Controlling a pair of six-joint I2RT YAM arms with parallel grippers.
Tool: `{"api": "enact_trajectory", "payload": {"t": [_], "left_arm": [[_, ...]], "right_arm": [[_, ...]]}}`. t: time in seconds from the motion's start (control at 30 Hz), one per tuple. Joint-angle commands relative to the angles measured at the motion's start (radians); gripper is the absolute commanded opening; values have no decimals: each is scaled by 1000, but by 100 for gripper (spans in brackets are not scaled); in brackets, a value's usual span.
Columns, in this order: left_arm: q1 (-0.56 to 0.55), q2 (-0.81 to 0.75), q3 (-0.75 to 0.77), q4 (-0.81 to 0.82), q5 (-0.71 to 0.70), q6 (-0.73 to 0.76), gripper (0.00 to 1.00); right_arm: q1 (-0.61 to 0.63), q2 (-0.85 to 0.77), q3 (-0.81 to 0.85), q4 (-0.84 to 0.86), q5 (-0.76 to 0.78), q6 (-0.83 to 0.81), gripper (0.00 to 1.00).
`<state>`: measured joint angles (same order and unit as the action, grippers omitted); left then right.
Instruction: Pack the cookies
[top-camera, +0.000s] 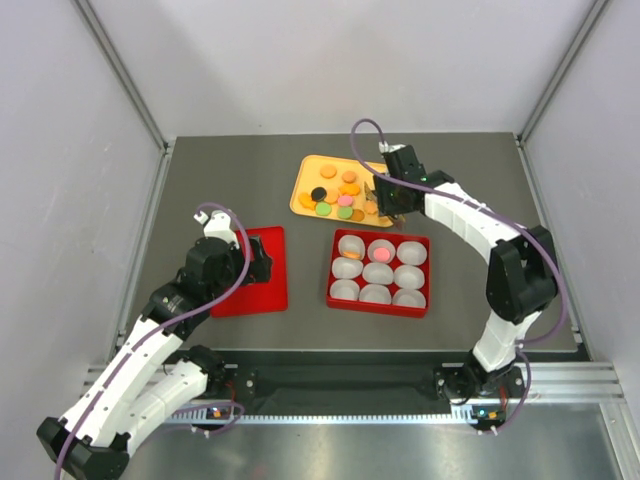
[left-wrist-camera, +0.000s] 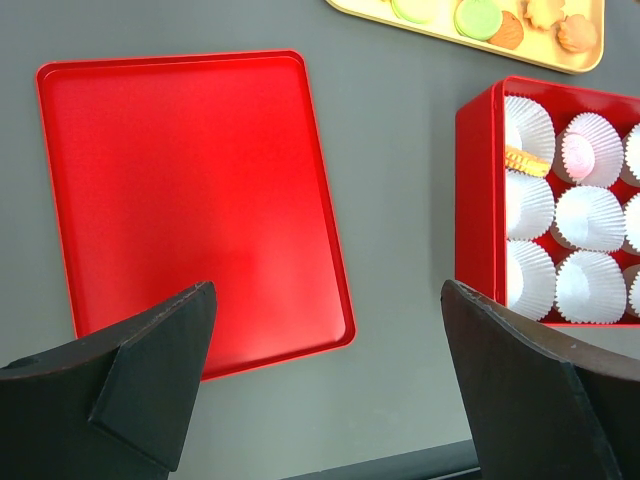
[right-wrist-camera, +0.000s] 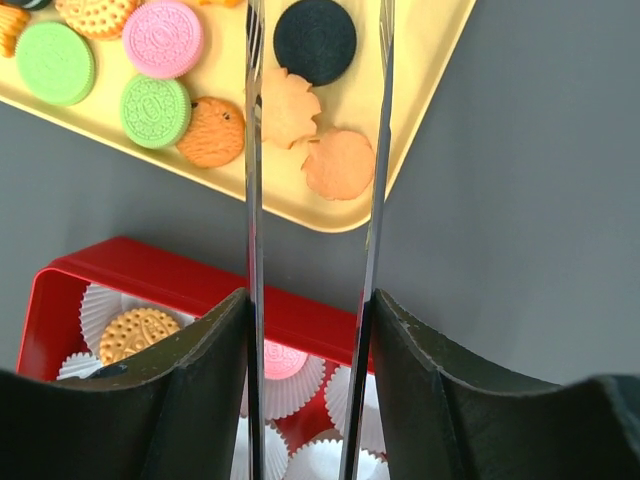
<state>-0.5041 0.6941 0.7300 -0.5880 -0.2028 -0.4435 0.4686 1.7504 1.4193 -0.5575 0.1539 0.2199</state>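
The right tool (right-wrist-camera: 320, 40) is held spread above the yellow tray (right-wrist-camera: 420, 110), nothing pinched, its thin blades straddling a pale orange cookie (right-wrist-camera: 288, 105). They should be lowered squarely so the overlapping neighbour (right-wrist-camera: 340, 165) is not caught. The left tool (left-wrist-camera: 328, 290) is seen spread above the red lid (left-wrist-camera: 180, 190) on the worktop (left-wrist-camera: 400, 200).

One red box (top-camera: 380, 309) at lower centre holds nine white paper cups (top-camera: 378, 273) in three rows of three. Two of these cups have a cookie each, one pink cookie (top-camera: 381, 252) and one tan biscuit (right-wrist-camera: 138, 333), and the other seven have none. There is one flat red lid (top-camera: 265, 282) at left and one yellow tray (top-camera: 310, 170) at upper centre. The tray carries at least ten loose cookies (top-camera: 328, 171), two of them green, with more hidden so the full count cannot be told.
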Motion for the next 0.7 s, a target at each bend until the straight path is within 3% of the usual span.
{"api": "enact_trajectory", "payload": {"t": [0.0, 0.3, 0.67], "left_arm": [[-4, -5, 3, 16, -14, -4, 99], [-4, -4, 3, 17, -7, -3, 99], [-4, -2, 2, 16, -9, -3, 99]], "right_arm": [[-4, -23, 17, 39, -16, 4, 49], [5, -138, -108, 73, -43, 26, 51], [44, -150, -143, 87, -50, 42, 51]]}}
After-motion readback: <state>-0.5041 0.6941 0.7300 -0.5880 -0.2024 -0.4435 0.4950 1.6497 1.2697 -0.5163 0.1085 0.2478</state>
